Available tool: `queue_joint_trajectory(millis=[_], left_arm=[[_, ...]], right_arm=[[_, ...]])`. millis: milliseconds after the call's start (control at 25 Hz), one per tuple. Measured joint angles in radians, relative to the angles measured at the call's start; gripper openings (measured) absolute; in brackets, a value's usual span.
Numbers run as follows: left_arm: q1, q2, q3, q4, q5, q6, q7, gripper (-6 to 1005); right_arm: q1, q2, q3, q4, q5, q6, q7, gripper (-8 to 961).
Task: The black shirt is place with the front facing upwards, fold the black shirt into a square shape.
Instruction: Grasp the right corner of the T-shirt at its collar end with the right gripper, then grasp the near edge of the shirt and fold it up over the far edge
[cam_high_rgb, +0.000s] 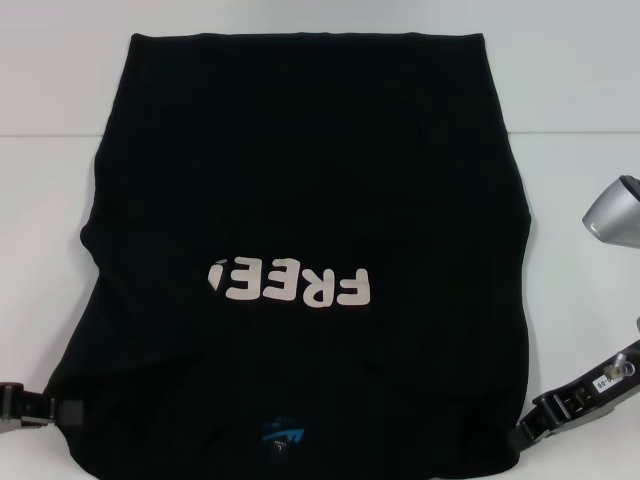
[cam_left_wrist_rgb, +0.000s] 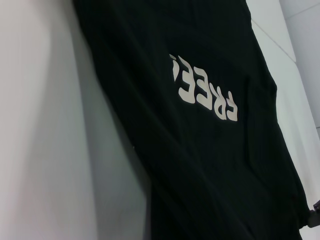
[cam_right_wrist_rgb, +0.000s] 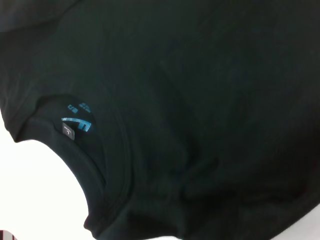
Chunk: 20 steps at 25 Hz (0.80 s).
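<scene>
The black shirt (cam_high_rgb: 300, 180) lies flat on the white table, front up, its collar toward me and its hem at the far edge. The white letters "FREE!" (cam_high_rgb: 295, 285) read upside down from here, and the small blue logo (cam_high_rgb: 283, 435) sits by the collar. Both sleeves look folded in, so the outline is roughly a rectangle. My left gripper (cam_high_rgb: 62, 410) is at the shirt's near left corner, against the cloth. My right gripper (cam_high_rgb: 525, 435) is at the near right corner, at the cloth's edge. The left wrist view shows the shirt (cam_left_wrist_rgb: 200, 165) and its letters (cam_left_wrist_rgb: 202, 87). The right wrist view shows the collar (cam_right_wrist_rgb: 105, 185) and logo (cam_right_wrist_rgb: 77, 122).
The white table (cam_high_rgb: 50, 100) shows bare on both sides of the shirt and beyond its hem. A grey joint of my right arm (cam_high_rgb: 615, 210) hangs over the table's right side.
</scene>
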<state>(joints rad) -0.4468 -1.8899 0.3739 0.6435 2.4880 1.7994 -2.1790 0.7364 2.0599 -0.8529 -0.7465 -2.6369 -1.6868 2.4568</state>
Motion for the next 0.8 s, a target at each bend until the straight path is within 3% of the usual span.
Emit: queue_joint_trajectory(millis=[440, 640, 800], left_arm=[[-0.006, -0.003, 0.000, -0.001, 0.000, 0.000, 0.005, 15], [-0.008, -0.005, 0.000, -0.001, 0.000, 0.000, 0.006, 14], [-0.009, -0.007, 0.000, -0.001, -0.004, 0.000, 0.007, 14]], right_arm=[[0.000, -0.013, -0.002, -0.002, 0.000, -0.013, 0.009, 16], [0.000, -0.014, -0.002, -0.004, 0.000, -0.021, 0.010, 138], [0.000, -0.015, -0.002, -0.005, -0.001, -0.024, 0.010, 291]])
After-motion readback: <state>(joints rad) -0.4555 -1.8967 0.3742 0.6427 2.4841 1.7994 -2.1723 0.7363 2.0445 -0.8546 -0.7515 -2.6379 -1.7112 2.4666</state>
